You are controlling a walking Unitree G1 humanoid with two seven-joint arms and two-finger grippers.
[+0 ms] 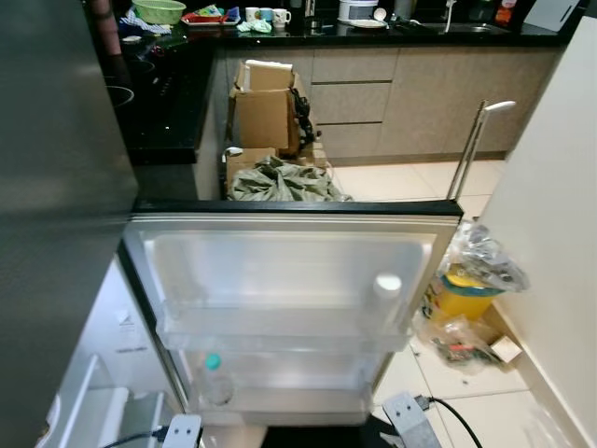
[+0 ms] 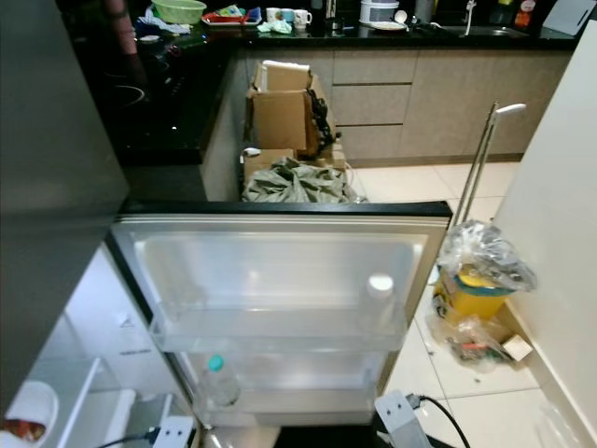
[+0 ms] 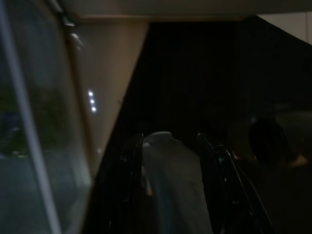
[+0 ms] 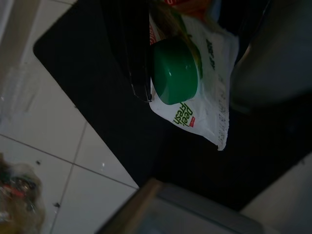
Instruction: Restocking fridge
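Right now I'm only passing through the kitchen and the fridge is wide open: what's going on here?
The robot stands at the open fridge door, restocking. Its right hand holds a juice carton with a green cap down low over a dark mat. The left hand hangs in the dark beside the fridge. Two bottles already sit in the door: one on the upper shelf, one on the lower.

The open fridge door (image 1: 280, 224) carries two clear shelves. The upper door shelf (image 1: 280, 322) holds a white-capped bottle (image 1: 386, 297) near its right end. The lower door shelf (image 1: 280, 392) holds a bottle with a teal cap (image 1: 215, 378) at its left. On the tiled floor (image 1: 401, 177) to the right lie a yellow tub under a plastic bag (image 1: 471, 275) and some wrapped litter (image 1: 462, 341). Behind the door, cardboard boxes (image 1: 264, 112) stand on the floor, against the dark bench (image 1: 373, 35).
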